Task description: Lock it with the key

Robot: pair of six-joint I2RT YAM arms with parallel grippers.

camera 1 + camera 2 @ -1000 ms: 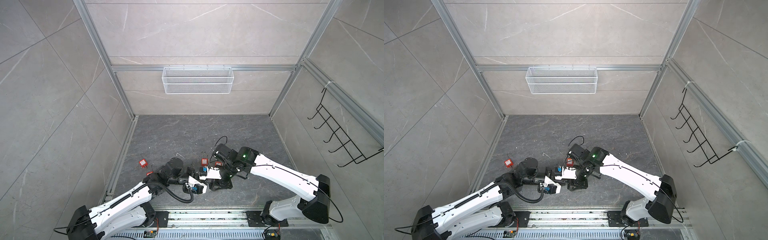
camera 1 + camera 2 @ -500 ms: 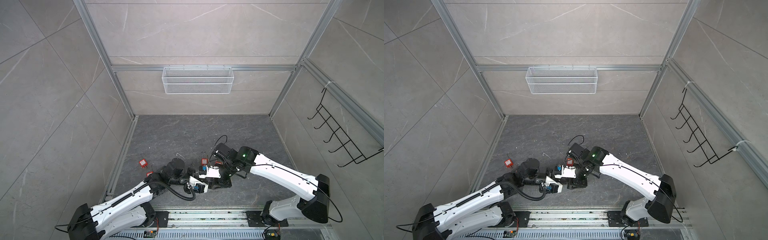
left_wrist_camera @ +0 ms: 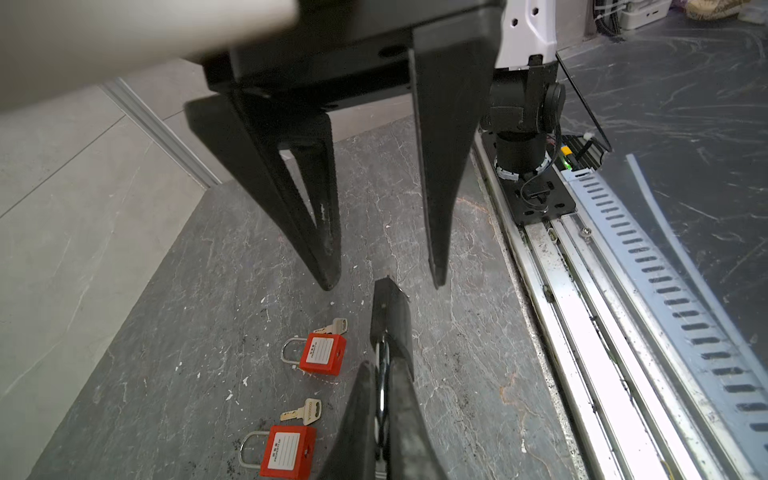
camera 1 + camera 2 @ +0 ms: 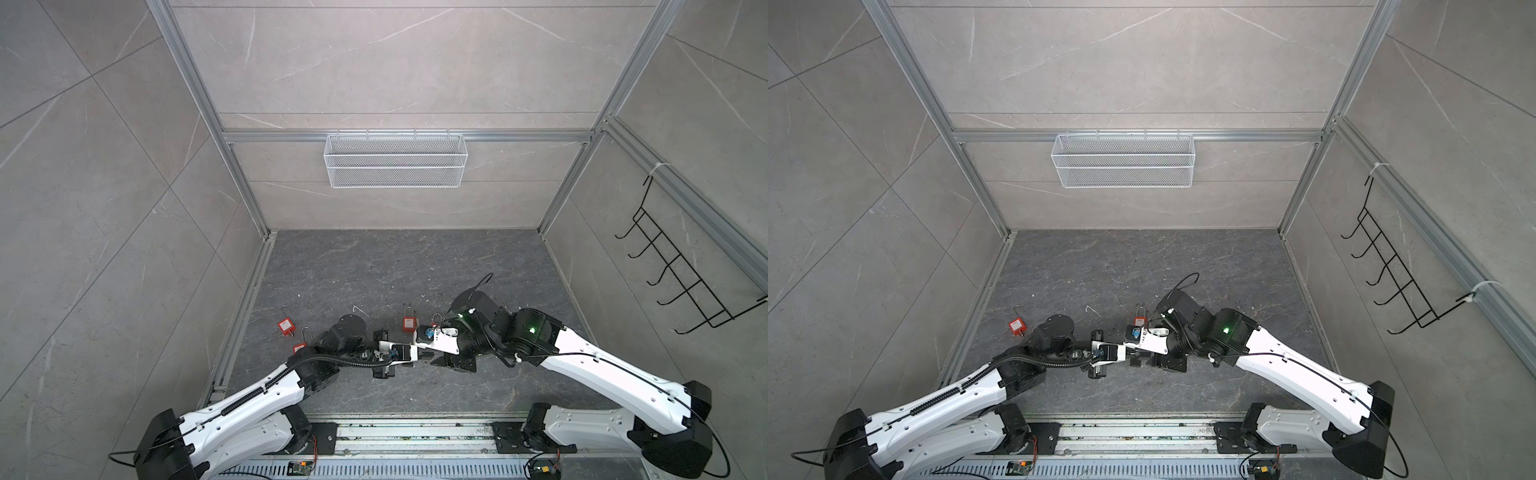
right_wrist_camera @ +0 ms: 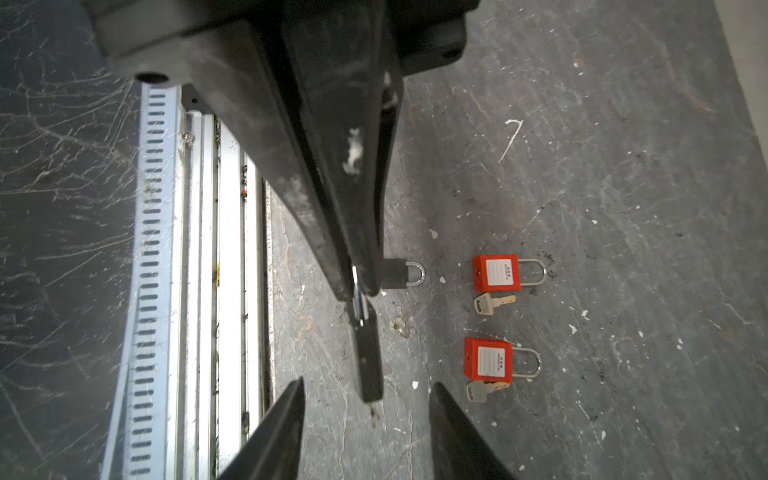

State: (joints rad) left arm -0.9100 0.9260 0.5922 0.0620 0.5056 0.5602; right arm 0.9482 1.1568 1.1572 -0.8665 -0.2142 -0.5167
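Observation:
My left gripper [image 3: 382, 365] is shut on the silver shackle [image 5: 358, 305] of a black padlock [image 5: 369, 361] and holds it above the floor. The lock body points at my right gripper [image 5: 368, 386], which is open. Its fingers [image 3: 326, 249] stand either side of the lock's free end without touching it. In both top views the two grippers meet tip to tip near the front middle [image 4: 422, 355] [image 4: 1133, 356]. A small blurred stub shows at the lock's end; I cannot tell what it is. Loose keys [image 5: 492, 303] [image 5: 482, 390] lie on the floor, none in a gripper.
Two red padlocks [image 5: 496, 272] [image 5: 488, 359] lie on the dark floor near the keys. A second black padlock [image 5: 401, 272] lies beside the left fingers. More red padlocks [image 4: 284, 325] [image 4: 409, 322] show in a top view. The aluminium rail [image 3: 582, 332] runs along the front edge.
My left jaws have closed onto the shackle. My right jaws have spread apart round the lock body. Both wrists have drifted slightly, staying tip to tip.

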